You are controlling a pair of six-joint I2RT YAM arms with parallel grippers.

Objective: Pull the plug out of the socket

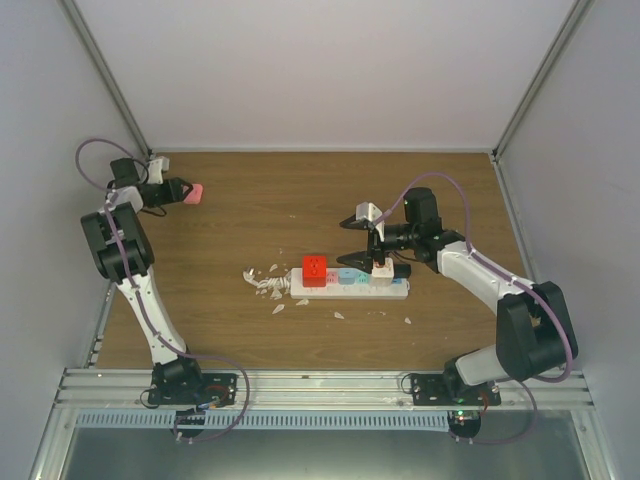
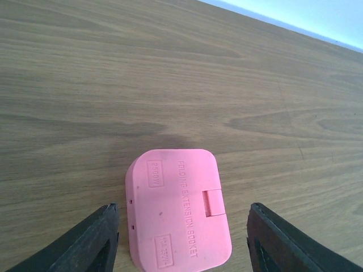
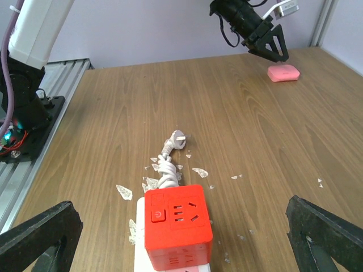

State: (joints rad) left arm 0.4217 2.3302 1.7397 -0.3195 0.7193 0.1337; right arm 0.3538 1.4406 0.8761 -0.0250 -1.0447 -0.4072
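Note:
The long white power strip (image 1: 350, 289) lies mid-table with pastel outlet faces. A red cube plug (image 1: 315, 270) stands on its left end and a cream plug (image 1: 382, 267) sits further right. My right gripper (image 1: 368, 258) hovers open over the strip between these two. In the right wrist view the red cube (image 3: 177, 232) sits on the strip (image 3: 140, 249) between my wide-open fingers (image 3: 39, 238). My left gripper (image 1: 182, 191) is open at the far left around a pink folding adapter (image 2: 178, 209) lying flat on the table, with gaps on both sides.
The strip's short white cord (image 3: 166, 170) is knotted and ends in a loose plug (image 3: 180, 140). White flakes (image 1: 265, 283) are scattered around the strip's left end. Side walls and a metal rail (image 1: 320, 385) at the near edge bound the table.

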